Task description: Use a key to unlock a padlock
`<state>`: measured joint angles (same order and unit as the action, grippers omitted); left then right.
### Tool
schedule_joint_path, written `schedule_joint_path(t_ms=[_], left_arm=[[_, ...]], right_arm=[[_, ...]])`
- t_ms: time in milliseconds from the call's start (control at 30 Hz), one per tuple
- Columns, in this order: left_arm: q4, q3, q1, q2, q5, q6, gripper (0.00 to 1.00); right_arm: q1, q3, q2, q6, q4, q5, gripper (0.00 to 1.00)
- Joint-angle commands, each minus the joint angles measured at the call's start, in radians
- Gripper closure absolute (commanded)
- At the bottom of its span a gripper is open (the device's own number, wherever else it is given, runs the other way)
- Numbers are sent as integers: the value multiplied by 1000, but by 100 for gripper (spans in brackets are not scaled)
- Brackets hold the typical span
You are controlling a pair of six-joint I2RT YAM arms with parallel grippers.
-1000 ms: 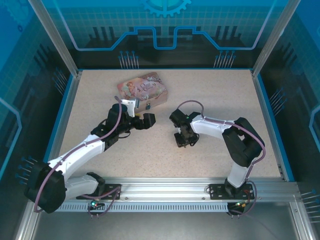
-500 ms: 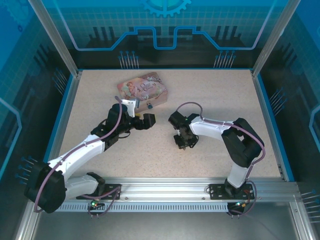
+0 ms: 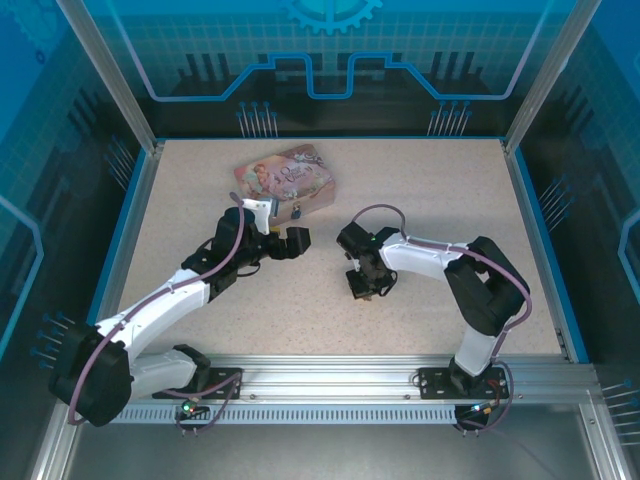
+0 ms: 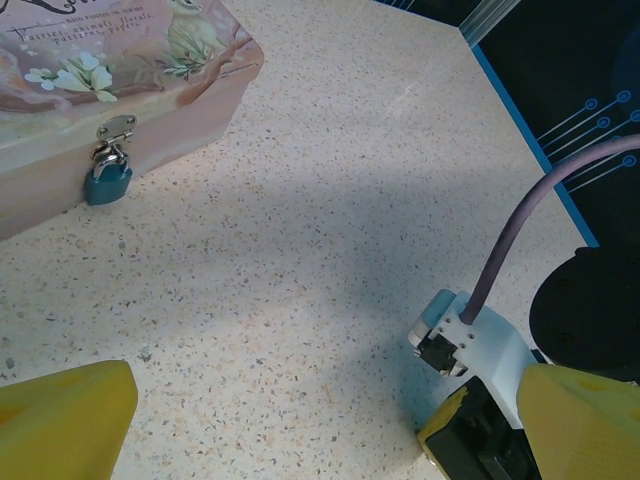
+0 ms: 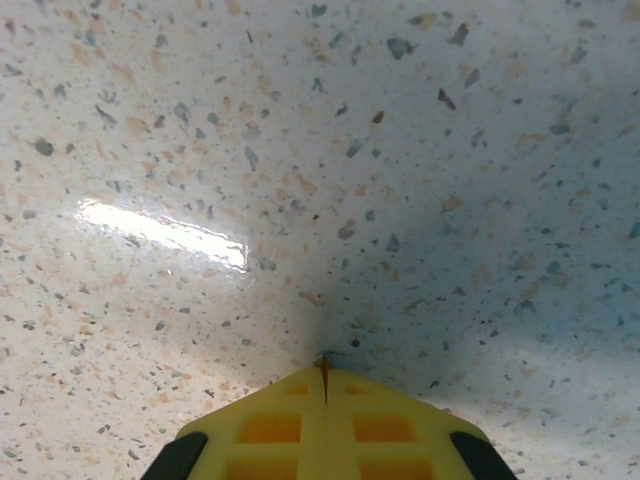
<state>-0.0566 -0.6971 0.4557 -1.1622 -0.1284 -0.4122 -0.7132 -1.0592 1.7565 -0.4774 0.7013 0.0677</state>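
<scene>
Right gripper (image 5: 326,378) has just pinched shut against the speckled beige tabletop (image 5: 420,150) — a thin dark sliver (image 5: 325,361) at its tips may be the key. Left gripper (image 4: 300,430) gapes wide; the small teal padlock (image 4: 107,184) hangs on the pink illustrated tin (image 4: 60,90), ahead-left of it.

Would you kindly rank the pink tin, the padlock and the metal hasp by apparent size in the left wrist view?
1. pink tin, by far the largest, though cropped by the frame.
2. padlock, hanging from the hasp.
3. metal hasp, slightly smaller; these two look nearly alike, so their order is unsure.
</scene>
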Motion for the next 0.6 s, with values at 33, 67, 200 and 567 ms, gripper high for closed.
schedule_joint_path(t_ms=[33, 67, 200, 567], left_arm=[[-34, 2, 6, 29, -35, 20, 1], [-41, 5, 5, 30, -48, 21, 1], [-56, 3, 6, 20, -97, 20, 2], [-140, 8, 27, -30, -236, 29, 12]], right_arm=[[9, 3, -73, 6, -25, -34, 100], [13, 8, -93, 5, -38, -37, 100], [30, 56, -165, 7, -115, -56, 100], [88, 155, -291, 15, -264, -138, 100]])
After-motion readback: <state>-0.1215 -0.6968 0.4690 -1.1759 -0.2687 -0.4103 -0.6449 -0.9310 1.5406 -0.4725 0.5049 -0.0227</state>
